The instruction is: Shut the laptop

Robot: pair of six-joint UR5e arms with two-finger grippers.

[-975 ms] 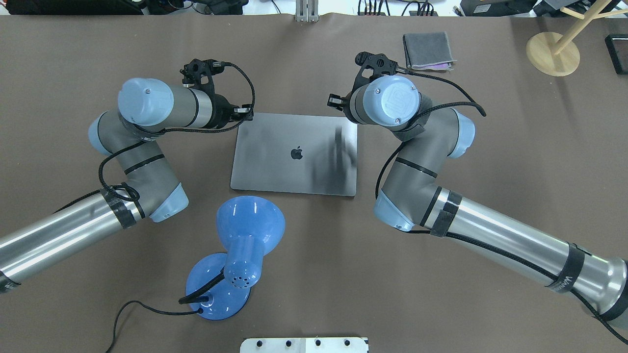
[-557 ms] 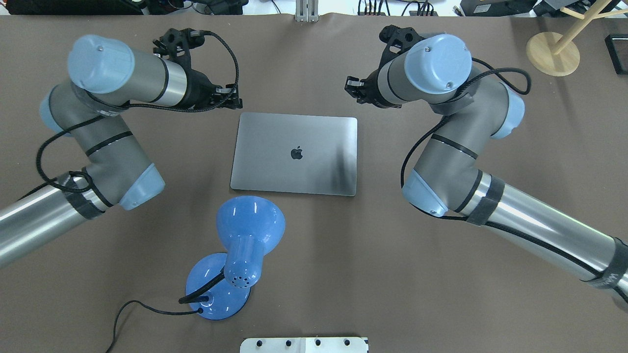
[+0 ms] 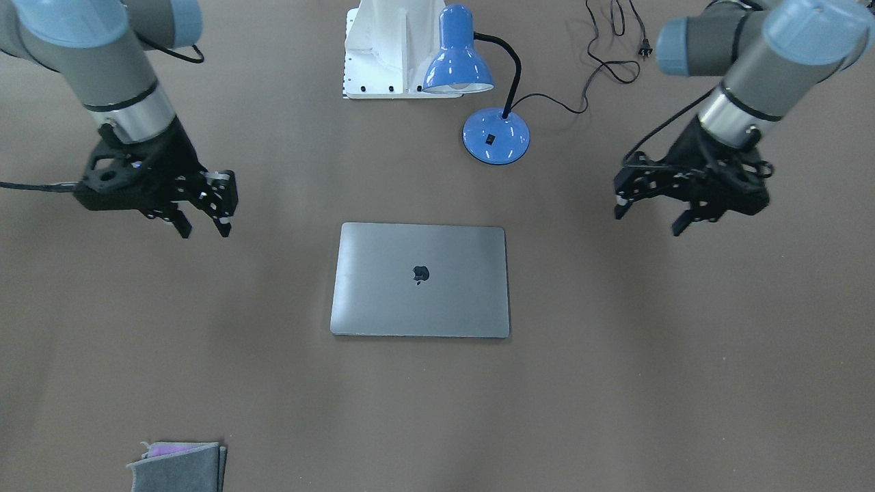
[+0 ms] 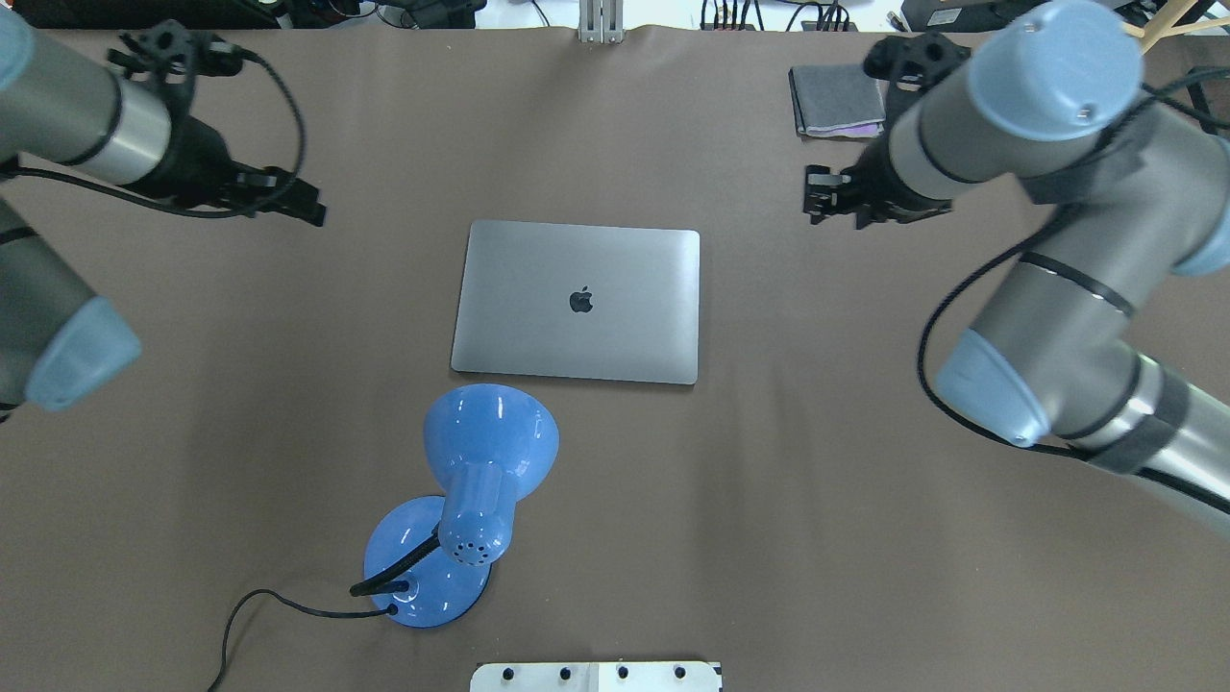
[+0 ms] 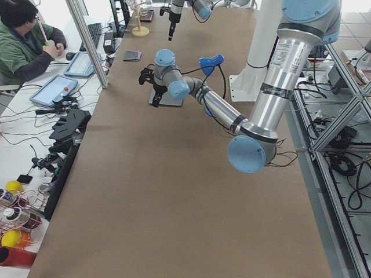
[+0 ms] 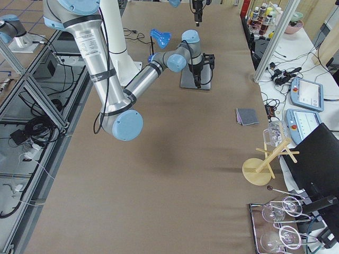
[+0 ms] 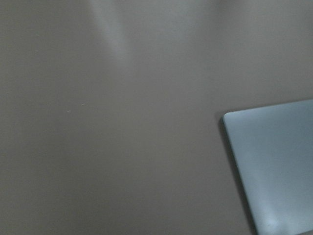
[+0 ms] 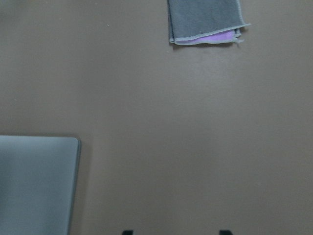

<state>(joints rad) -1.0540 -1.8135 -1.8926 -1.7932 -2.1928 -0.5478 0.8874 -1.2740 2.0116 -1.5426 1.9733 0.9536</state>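
1 laptop (image 4: 577,303), lid shut, centre. 2 claws: left gripper (image 3: 648,220), right gripper (image 3: 204,231), both released, empty. 1 blue lamp (image 4: 490,442) near. 1 cloth (image 4: 836,99) far right.

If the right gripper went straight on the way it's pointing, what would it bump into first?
Probably just bare table, in the gap between the laptop and the cloth.

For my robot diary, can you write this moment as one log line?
laptop: closed, flat | left gripper: open, empty, aside | right gripper: open, empty, aside | task: looks done
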